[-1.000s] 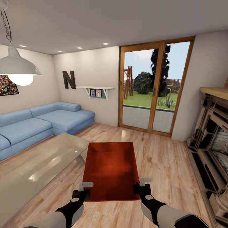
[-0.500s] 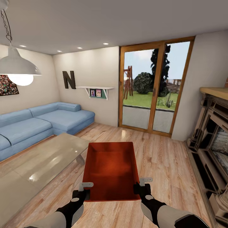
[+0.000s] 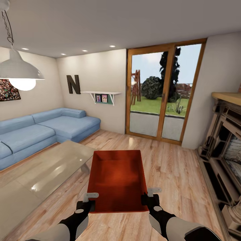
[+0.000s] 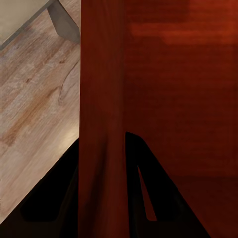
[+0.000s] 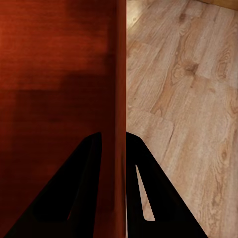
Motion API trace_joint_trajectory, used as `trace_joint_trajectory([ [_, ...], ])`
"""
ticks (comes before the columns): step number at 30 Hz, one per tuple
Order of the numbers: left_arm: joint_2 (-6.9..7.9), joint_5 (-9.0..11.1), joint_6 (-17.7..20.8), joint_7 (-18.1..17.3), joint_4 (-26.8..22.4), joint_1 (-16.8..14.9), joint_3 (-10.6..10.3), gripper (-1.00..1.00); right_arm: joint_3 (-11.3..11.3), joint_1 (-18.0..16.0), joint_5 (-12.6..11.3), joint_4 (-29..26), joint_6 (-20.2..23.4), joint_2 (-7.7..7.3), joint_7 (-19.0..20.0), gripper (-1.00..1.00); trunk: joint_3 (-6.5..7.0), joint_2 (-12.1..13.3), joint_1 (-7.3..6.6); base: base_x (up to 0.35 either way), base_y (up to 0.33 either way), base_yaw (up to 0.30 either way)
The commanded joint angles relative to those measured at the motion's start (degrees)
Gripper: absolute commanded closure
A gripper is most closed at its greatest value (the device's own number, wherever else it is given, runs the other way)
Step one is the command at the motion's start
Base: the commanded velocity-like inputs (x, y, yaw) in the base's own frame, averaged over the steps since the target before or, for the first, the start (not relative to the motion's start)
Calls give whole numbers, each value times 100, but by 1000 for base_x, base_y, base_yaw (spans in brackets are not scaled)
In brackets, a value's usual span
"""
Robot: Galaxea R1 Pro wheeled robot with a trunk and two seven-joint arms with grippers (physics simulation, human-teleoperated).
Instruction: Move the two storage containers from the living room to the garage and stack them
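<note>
The open, thin-walled orange-red rectangular storage bin (image 3: 117, 180) hangs between the two arms above the light wood plank floor (image 3: 174, 174), beside the glass coffee table (image 3: 43, 174), mouth up, longer side running toward the glass doors (image 3: 160, 93), its side walls pinched by the left hand (image 3: 89, 200) and right hand (image 3: 150, 198); it looks light but flexible, best gripped at opposite rims.

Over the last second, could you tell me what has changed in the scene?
Almost nothing: the view has drifted very slightly, which is the camera, not the things. The left claw and right claw still pinch opposite walls of the bin, held in the same place before the robot above the wood floor.
</note>
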Motion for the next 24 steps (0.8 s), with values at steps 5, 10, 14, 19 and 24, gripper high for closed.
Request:
trace_joint_trajectory([
  [5,-2,50,-32,61,10,-6,65,100,-220,-6,-11,-2,-16,60,-29,100,1,-9,2,0,0,211],
  [10,-2,50,-36,61,10,-6,65,100,-215,-6,1,3,-16,60,-44,100,19,-9,2,0,0,261],
  [14,-2,50,-37,61,10,-6,65,100,-215,-7,5,6,-24,60,-63,100,38,-9,2,0,0,266],
  [19,-2,50,-35,61,10,-6,65,100,-215,-5,1,5,-25,60,-60,100,62,-9,2,0,0,267],
  [24,-2,50,-36,61,10,-6,65,100,-215,-6,-6,5,-25,60,-57,100,84,-9,2,0,0,275],
])
